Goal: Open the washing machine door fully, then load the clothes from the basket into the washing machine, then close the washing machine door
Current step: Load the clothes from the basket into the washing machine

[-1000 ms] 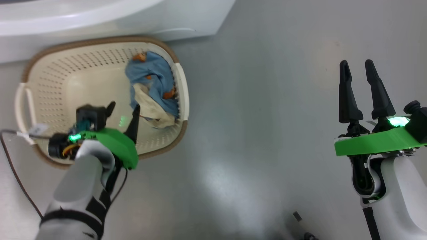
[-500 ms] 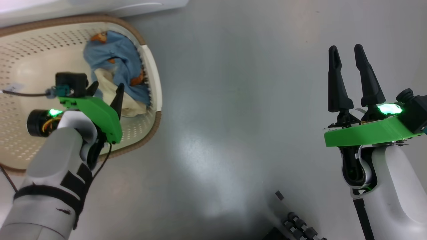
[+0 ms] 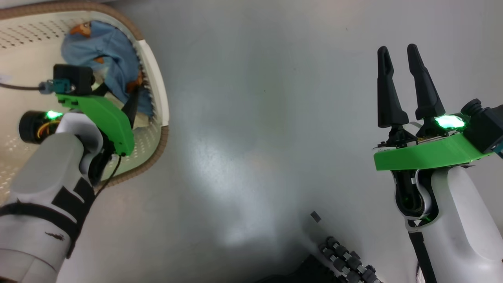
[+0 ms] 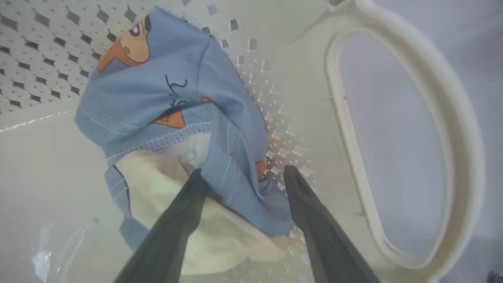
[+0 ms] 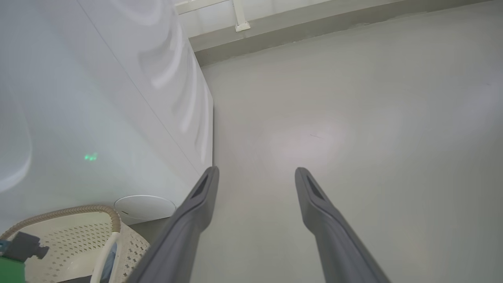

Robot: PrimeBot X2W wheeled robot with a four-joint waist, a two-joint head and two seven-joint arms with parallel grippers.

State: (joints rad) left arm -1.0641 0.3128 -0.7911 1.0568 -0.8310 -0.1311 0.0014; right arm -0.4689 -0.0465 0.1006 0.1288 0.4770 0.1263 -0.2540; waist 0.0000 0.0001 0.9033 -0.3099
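Basket (image 3: 23, 31): smooth cream plastic, perforated, with a brown woven-look rim (image 3: 159, 151). Clothes (image 4: 165, 98): soft matt cloth with stitched hems. Floor (image 3: 255, 118) smooth grey with a soft sheen; washing machine (image 5: 118, 98) panel glossy white.

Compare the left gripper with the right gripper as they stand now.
The left gripper reaches down into the basket; the right gripper hangs over the floor, well away from it. The left gripper straddles a fold of the clothes; the right gripper has nothing between its jaws. Both stand open and share the same dark two-fingered build.
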